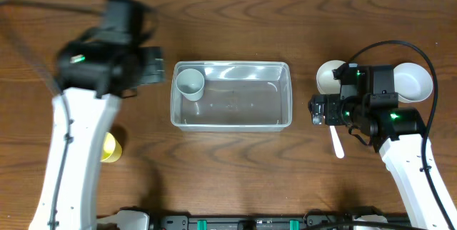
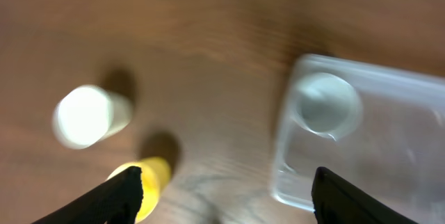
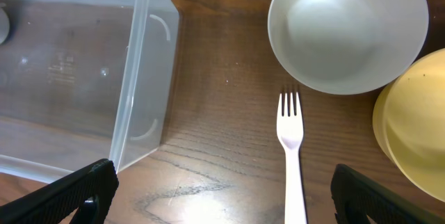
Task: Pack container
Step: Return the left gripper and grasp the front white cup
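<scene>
The clear rectangular container [image 1: 230,119] sits mid-table with a pale cup [image 1: 191,83] upright in its far left corner. It also shows in the left wrist view [image 2: 389,175], with the cup [image 2: 325,104], and in the right wrist view [image 3: 142,99]. My left gripper [image 1: 153,66] is blurred, left of the container; its jaws [image 2: 226,200] are open and empty above bare wood. My right gripper [image 1: 318,108] is right of the container; its jaws [image 3: 222,196] are open and empty, beside a white plastic fork [image 3: 292,154].
A yellow cup [image 1: 111,146] [image 2: 149,182] and a white cup [image 2: 87,116] stand left of the container. A white bowl [image 1: 330,76] [image 3: 348,29], a yellow bowl [image 3: 414,133] and another pale bowl [image 1: 414,81] sit at the right. The fork [image 1: 335,144] lies below them.
</scene>
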